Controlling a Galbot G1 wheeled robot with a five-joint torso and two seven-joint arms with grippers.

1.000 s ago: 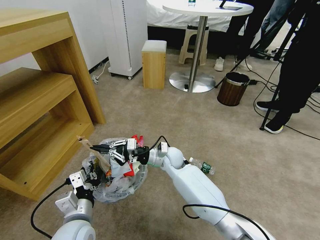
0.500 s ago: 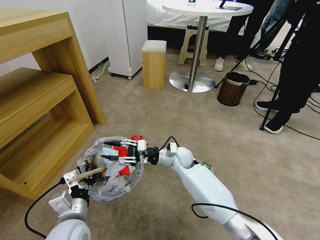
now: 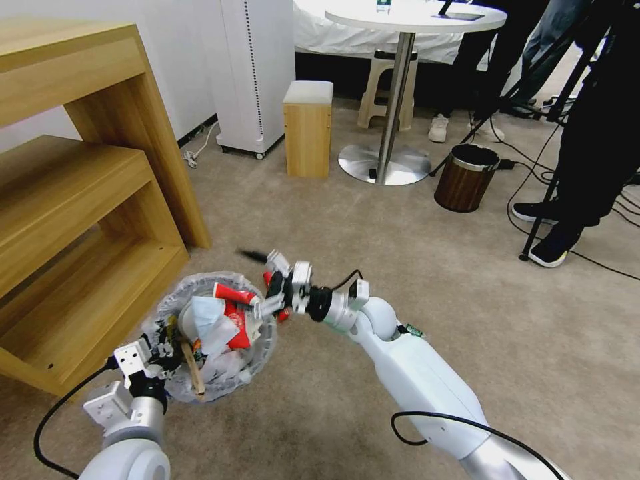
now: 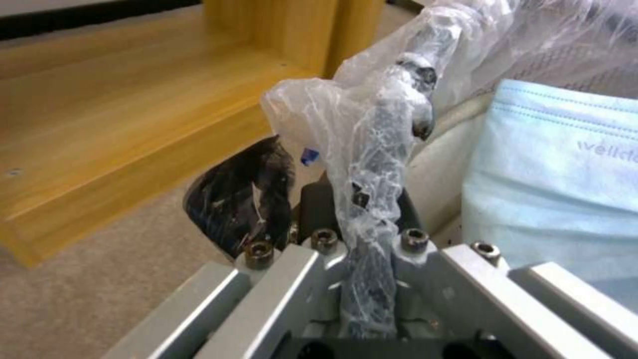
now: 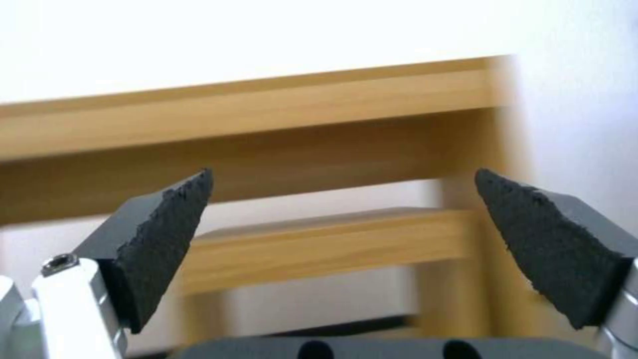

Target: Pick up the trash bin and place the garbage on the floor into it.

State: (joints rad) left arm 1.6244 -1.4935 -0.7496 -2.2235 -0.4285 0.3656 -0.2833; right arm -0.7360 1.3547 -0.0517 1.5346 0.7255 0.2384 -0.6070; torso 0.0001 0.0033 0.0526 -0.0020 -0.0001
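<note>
Left gripper [image 4: 372, 209] clamps trash bin [image 3: 167, 303] rim; right gripper [image 5: 342, 239] agape

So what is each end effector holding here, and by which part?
The left end effector is clamped on the bin at its liner-covered rim. The right end effector is open beside the bin, holding nothing.

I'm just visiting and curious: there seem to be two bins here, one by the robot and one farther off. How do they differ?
The trash bin has a crinkled clear plastic liner and is full of litter; the brown bin has wood-grain sides, a metal rim, and a dark inside. The left gripper is clamped on the trash bin's rim; the brown bin stands untouched on the carpet near a round table. Both are small and round.
</note>
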